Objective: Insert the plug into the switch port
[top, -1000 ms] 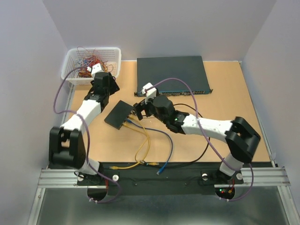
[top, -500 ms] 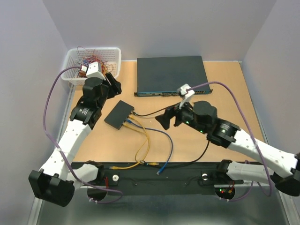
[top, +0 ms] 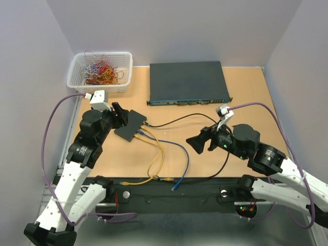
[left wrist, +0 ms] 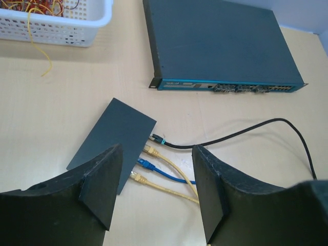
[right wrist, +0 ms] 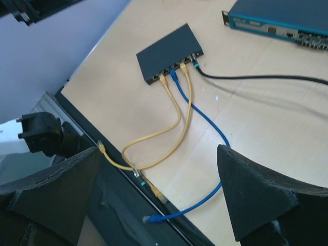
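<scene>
The small black box (top: 130, 125) lies flat on the table left of centre. Several plugs sit in the sockets along its right edge: a black plug (left wrist: 158, 138), a yellow plug (left wrist: 150, 150), a blue plug (left wrist: 147, 164) and a second yellow plug (left wrist: 137, 177). The box also shows in the right wrist view (right wrist: 169, 52). My left gripper (top: 119, 115) is open and empty, hovering just left of the box; in its wrist view (left wrist: 156, 200) the plugs lie between its fingers below. My right gripper (top: 198, 141) is open and empty, well right of the box, above the cables (right wrist: 159, 200).
A large dark rack switch (top: 187, 82) lies at the back centre. A white basket (top: 100, 72) of wires stands at the back left. Yellow (top: 156, 154), blue (top: 185, 164) and black (top: 177, 120) cables trail from the box; loose blue (right wrist: 148, 219) and yellow (right wrist: 160, 193) cable ends lie at the near edge.
My right gripper has drawn back from the box to the right and nearer, leaving the black plug in the box. My left gripper has pulled up and nearer.
</scene>
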`<action>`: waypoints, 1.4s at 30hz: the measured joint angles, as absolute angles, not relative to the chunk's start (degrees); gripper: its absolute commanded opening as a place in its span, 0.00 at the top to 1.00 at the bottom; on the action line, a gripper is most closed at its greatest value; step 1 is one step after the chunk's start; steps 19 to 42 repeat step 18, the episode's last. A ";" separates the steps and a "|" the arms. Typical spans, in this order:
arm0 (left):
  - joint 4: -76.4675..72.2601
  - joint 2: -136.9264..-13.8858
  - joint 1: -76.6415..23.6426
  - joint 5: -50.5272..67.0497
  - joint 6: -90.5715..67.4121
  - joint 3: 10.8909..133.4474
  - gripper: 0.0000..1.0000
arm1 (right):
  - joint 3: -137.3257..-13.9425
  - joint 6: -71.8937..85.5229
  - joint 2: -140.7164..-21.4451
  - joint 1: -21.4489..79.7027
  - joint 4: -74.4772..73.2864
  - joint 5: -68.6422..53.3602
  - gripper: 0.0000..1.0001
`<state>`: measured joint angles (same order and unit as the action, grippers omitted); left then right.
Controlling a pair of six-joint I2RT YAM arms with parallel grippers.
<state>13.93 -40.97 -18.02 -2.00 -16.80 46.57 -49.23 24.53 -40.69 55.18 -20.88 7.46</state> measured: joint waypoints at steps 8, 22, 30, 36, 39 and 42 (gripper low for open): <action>13.43 -36.82 -18.04 -4.84 -15.90 46.50 0.32 | -47.53 26.81 -36.95 55.20 -24.03 8.58 0.00; 13.17 -36.34 -18.04 -6.33 -15.97 46.50 0.32 | -46.92 27.70 -36.01 55.20 -25.61 9.21 0.00; 13.17 -36.34 -18.04 -6.33 -15.97 46.50 0.32 | -46.92 27.70 -36.01 55.20 -25.61 9.21 0.00; 13.17 -36.34 -18.04 -6.33 -15.97 46.50 0.32 | -46.92 27.70 -36.01 55.20 -25.61 9.21 0.00; 13.17 -36.34 -18.04 -6.33 -15.97 46.50 0.32 | -46.92 27.70 -36.01 55.20 -25.61 9.21 0.00; 13.17 -36.34 -18.04 -6.33 -15.97 46.50 0.32 | -46.92 27.70 -36.01 55.20 -25.61 9.21 0.00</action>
